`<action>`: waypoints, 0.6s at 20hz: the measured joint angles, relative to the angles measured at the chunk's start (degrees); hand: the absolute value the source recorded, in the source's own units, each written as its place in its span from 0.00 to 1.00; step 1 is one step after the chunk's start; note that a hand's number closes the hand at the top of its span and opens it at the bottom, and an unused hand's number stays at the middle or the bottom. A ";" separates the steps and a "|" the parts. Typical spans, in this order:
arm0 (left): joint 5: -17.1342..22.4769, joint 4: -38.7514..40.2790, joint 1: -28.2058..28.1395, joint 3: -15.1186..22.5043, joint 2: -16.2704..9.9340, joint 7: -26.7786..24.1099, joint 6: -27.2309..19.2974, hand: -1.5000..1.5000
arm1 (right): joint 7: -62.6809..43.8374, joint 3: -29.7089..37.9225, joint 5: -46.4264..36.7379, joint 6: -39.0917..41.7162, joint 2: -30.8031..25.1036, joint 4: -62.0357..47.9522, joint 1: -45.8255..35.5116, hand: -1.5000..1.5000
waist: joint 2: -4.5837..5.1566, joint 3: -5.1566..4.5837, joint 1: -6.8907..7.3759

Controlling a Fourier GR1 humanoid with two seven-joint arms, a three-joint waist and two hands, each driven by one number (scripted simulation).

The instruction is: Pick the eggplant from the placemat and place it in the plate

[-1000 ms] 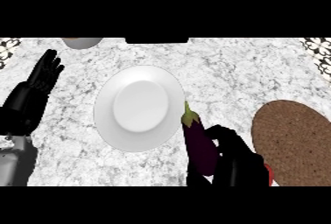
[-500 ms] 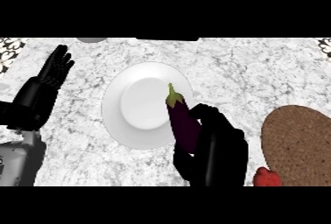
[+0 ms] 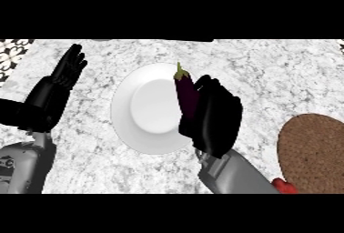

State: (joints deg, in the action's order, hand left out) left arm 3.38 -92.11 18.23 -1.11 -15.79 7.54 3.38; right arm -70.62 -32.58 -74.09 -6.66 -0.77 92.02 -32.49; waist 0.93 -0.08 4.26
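While the right hand (image 3: 214,116) curled round the eggplant (image 3: 185,93), it sat over the plate's (image 3: 128,119) right rim | left hand (image 3: 55,91) spread, near counter's left edge | placemat (image 3: 314,150) at right edge

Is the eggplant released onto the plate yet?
No: the eggplant is gripped by the right hand, over the plate's right rim.

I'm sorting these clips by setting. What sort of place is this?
Probably a kitchen counter: a marbled stone top bearing a white plate and a brown placemat, with an eggplant held in the right hand.
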 measured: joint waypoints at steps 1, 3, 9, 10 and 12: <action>-0.16 0.13 -0.21 0.13 0.20 -0.40 -0.06 0.50 | 0.27 0.90 0.74 -0.59 0.01 -2.34 -1.04 1.00 | 0.06 0.00 0.18; -0.30 0.24 -0.15 0.44 0.36 -0.67 0.12 0.50 | 0.74 2.13 2.49 -1.93 0.03 -6.89 -2.81 1.00 | 0.16 0.02 0.51; -0.30 0.99 0.82 0.30 0.36 -0.76 0.35 0.50 | 2.12 7.09 8.19 -6.96 0.07 -16.68 -6.86 0.00 | 0.39 0.09 1.12; -0.20 1.11 1.27 0.22 0.37 -0.59 0.36 0.50 | 2.47 7.73 9.17 -7.93 0.07 -18.24 -7.46 0.00 | 0.45 0.10 1.26; -0.24 1.20 1.66 0.29 0.46 -0.58 0.38 0.50 | 3.46 9.02 11.40 -10.21 0.09 -21.00 -8.54 0.00 | 0.53 0.13 1.57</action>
State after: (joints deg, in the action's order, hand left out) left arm 3.14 -90.91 19.89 -0.83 -15.33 6.96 3.77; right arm -67.16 -23.56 -62.69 -16.87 -0.68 71.02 -41.03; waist 1.46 0.05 5.83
